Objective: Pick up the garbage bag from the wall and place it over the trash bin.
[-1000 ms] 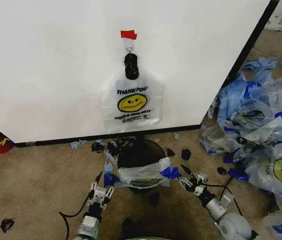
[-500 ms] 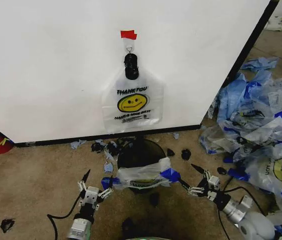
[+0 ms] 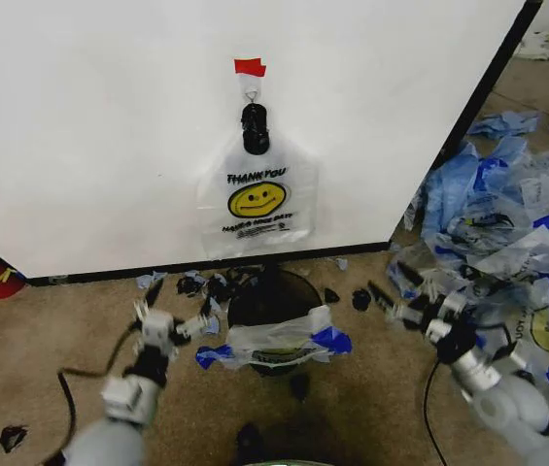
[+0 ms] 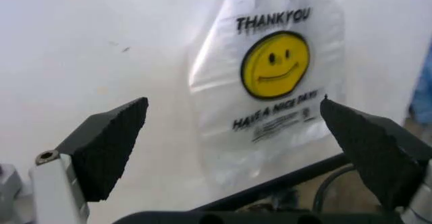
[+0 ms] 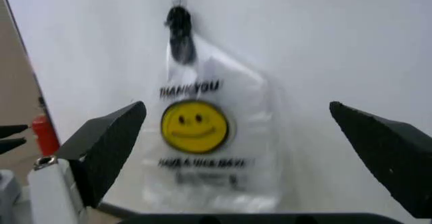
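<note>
Left claw (image 3: 162, 309) hovers high to the left of the trash bin (image 3: 272, 291), its fingers spread apart; the right claw (image 3: 405, 294) hangs on the bin's right, near the heap of discarded bags (image 3: 507, 233), also apart, and neither holds anything. We see the garbage bag (image 3: 257, 199) flat against the wall (image 3: 89, 126), well beyond both claws, gathered at its top under a dark clip or knot (image 3: 255, 128) on a small metal hook (image 3: 251, 94) below a red tape strip (image 3: 250, 67). It is thin, translucent and whitish, with a yellow smiley and black "THANK YOU" print. We judge it nearly weightless, limp and slippery, quick to crumple or tear. The bunched neck just under the hook looks like the best hold, though from the head view we cannot quite tell how it is fastened there. Another bag (image 3: 279, 340) seems draped over the bin's near rim.
</note>
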